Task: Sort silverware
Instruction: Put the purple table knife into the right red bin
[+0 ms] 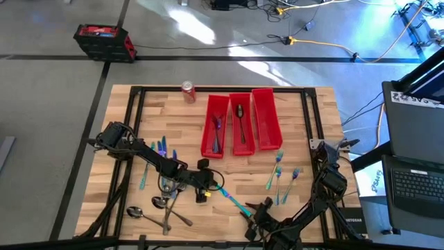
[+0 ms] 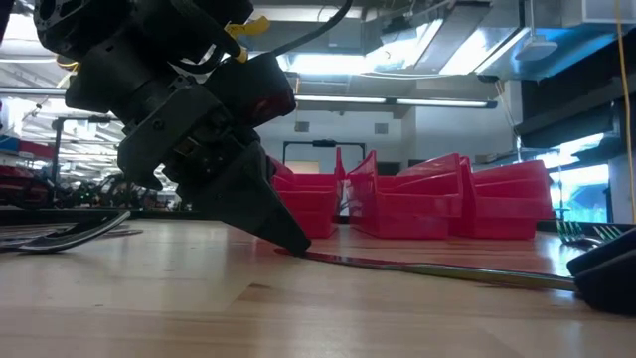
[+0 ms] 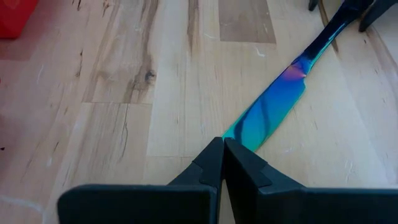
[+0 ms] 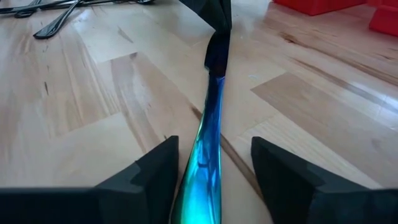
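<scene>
An iridescent teal-blue knife lies flat on the wooden table near its front middle. My left gripper is shut, with its tips down on the knife's blade end. My right gripper is open at the knife's other end. One of its fingers stands on each side of the handle, and neither touches it. Both grippers sit low over the table; in the low view my left gripper meets the knife at the tabletop. My left gripper presses its shut fingertips down on the tip of the knife's blade. The fingers slant down from the table's left and lie roughly along the knife. The knife lies on the table under them.
Three long red bins stand side by side at the far middle, two with pieces in them. A red can stands at the far left of them. Loose forks lie at the right. Spoons and more teal pieces lie at the left.
</scene>
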You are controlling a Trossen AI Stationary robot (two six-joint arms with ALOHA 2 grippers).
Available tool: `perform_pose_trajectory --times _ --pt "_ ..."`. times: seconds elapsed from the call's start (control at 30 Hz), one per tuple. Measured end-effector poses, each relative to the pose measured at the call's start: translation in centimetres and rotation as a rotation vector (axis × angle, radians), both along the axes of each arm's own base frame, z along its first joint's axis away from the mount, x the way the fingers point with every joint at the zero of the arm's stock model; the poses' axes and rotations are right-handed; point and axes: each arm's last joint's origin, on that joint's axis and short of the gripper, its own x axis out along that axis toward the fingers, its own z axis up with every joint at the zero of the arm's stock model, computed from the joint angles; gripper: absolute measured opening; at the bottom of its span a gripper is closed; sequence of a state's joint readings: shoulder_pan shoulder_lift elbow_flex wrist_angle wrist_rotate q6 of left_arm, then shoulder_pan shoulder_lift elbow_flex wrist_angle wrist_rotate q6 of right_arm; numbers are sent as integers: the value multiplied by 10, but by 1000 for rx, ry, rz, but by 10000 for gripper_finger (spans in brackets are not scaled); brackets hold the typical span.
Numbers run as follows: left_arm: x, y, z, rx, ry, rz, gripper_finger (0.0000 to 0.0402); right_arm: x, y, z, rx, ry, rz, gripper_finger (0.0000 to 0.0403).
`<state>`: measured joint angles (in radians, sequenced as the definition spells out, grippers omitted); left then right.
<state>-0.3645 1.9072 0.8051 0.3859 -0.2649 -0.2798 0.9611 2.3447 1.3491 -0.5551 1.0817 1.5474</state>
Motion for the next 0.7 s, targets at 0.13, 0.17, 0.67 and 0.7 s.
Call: perform_pose_trajectory --times 0.13,0.17,0.67,0.7 --pt "0 0 0 0 0 1 0 0 0 0 -3 3 0 170" --pt "0 0 0 0 0 1 0 0 0 0 -2 2 -2 166" --pt "0 0 0 0 -1 2 0 -1 -2 0 2 1 -14 99" --pt "0 0 0 0 -1 2 0 -1 -2 0 2 1 -14 94"
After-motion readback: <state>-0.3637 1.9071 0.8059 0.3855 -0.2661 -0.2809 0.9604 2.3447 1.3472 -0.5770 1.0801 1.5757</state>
